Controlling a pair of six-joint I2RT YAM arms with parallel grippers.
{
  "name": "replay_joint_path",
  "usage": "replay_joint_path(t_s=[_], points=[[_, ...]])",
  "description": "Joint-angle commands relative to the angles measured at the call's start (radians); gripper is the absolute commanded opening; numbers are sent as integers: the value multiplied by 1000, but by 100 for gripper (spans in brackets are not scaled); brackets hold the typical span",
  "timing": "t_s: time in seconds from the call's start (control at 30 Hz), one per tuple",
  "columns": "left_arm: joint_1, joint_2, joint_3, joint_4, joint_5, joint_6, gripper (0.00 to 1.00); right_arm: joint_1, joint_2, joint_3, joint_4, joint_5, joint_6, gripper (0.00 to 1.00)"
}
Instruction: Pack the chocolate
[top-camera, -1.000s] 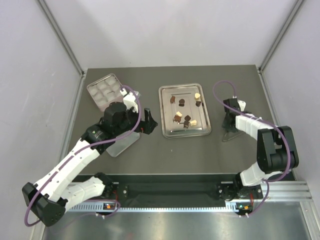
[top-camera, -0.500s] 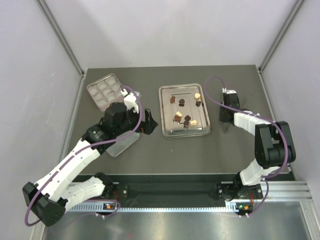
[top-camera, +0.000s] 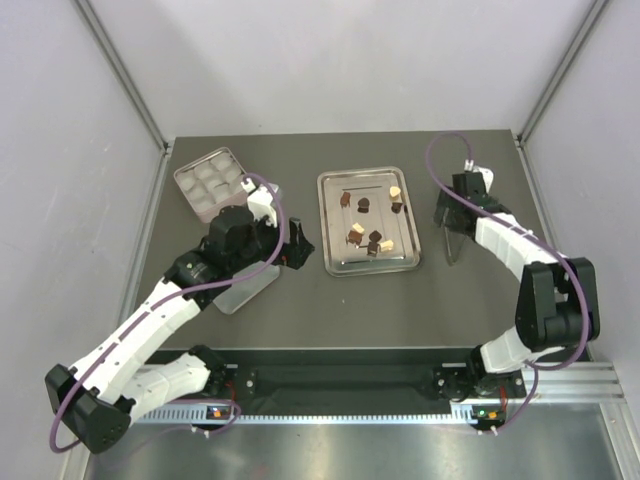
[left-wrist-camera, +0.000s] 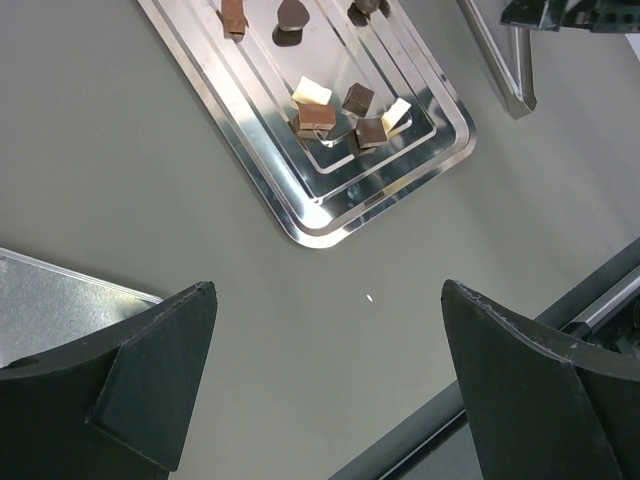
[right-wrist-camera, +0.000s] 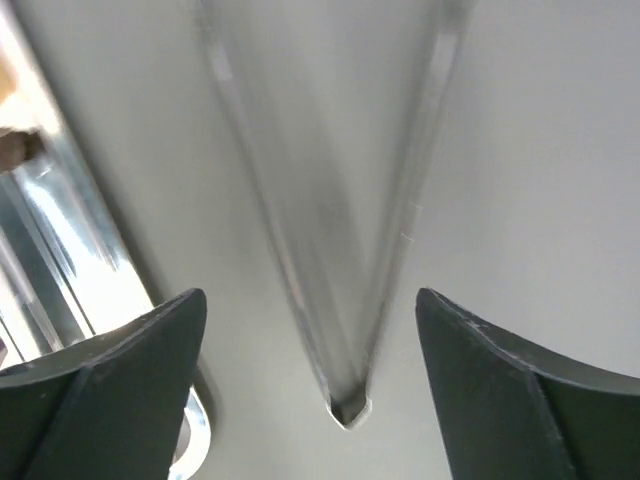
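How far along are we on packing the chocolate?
Done: nothing packed yet; all the chocolate sits on the tray, and no brown shows in the tin. In hand: the right end effector is open astride the tongs, not closed on them; the left end effector is open and empty. Left: grip the tongs and move it all into the tin.

I run two arms that look alike: the left arm (top-camera: 140, 335) and the right arm (top-camera: 505, 245) are glossy white shells linked by chunky black joint housings (top-camera: 555, 300). A thin purple cable (top-camera: 280, 220) trails along each. At the desk's near edge, the black base blocks (top-camera: 487, 408) carry small orange marks, possibly indicator lamps. On my wrist feeds, the left gripper's fingers (left-wrist-camera: 150, 370) and the right gripper's fingers (right-wrist-camera: 110, 350) are matte black wedges with faceted edges.
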Motion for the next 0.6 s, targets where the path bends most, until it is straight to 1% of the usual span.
replay_joint_path(t_s=[0.0,0.1,0.2,0.23,0.33,0.37,0.47,0.57], points=[[1,-31,-11,48,-7,16,99,-33,-64,43,-119,130,158,88],[1,-45,-20,54,-10,12,99,-83,-83,28,-131,151,176,89],[1,-45,-25,58,-1,1,99,-137,-80,22,-128,117,166,86],[2,-45,-22,58,-1,-4,99,-172,-63,22,-128,97,164,84],[1,-29,-5,61,2,-30,99,-208,-22,28,-102,59,162,76],[1,-14,1,60,11,-45,99,-214,-9,27,-90,48,161,70],[1,24,29,54,56,-76,97,-217,43,40,-69,37,161,60],[1,57,49,66,106,-108,97,-223,90,43,-36,20,164,55]])
